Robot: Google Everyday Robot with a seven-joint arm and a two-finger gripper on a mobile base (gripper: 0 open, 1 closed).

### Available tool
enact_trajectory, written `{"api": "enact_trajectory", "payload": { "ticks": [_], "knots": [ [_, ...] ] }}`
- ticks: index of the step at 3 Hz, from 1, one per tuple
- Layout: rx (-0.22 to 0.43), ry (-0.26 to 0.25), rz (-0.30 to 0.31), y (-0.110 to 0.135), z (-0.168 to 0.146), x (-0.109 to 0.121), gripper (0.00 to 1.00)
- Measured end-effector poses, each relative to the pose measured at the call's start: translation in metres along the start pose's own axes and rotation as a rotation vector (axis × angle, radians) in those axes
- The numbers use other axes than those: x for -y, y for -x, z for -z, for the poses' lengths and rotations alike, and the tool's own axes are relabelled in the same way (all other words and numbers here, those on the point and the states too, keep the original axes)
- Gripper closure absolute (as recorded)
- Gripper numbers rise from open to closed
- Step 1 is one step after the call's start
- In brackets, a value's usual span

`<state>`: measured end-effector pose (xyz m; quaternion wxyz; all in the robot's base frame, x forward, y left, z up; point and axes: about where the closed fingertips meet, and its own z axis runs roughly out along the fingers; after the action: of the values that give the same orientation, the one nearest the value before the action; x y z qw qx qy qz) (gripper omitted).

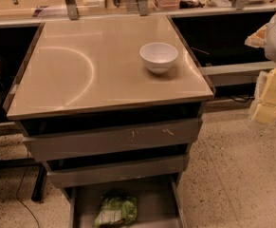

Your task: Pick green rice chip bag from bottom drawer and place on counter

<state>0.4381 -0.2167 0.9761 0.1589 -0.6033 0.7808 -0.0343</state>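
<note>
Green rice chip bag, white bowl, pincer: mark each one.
green rice chip bag point(115, 211): camera view, middle of its crumpled foil.
white bowl point(159, 60): camera view, its outer wall.
pincer point(269, 103): camera view, right edge beside the counter point(80, 80), on its pale body.

— Where is the bowl point(159, 57) sitting?
— You are looking at it sitting on the counter point(80, 80), toward the right rear. The gripper point(270, 99) is hanging off to the counter's right, well apart from the bowl.
— And below?
— The upper drawer point(109, 144) is sitting over the middle drawer point(118, 171). The bottom drawer point(159, 201) is jutting furthest toward you, and the chip bag point(116, 210) is lying in it, slightly left of its middle.
</note>
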Motion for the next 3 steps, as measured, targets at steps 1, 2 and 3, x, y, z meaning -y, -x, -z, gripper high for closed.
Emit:
{"api": "enact_trajectory", "payload": {
  "ticks": [1, 2, 3],
  "knots": [
    [0.0, 0.0, 0.0, 0.0, 0.0, 0.0, 0.0],
    [0.011, 0.039, 0.001, 0.002, -0.016, -0.02, 0.0],
    [0.088, 0.105, -0.003, 0.022, -0.056, -0.069, 0.0]
  ]
}}
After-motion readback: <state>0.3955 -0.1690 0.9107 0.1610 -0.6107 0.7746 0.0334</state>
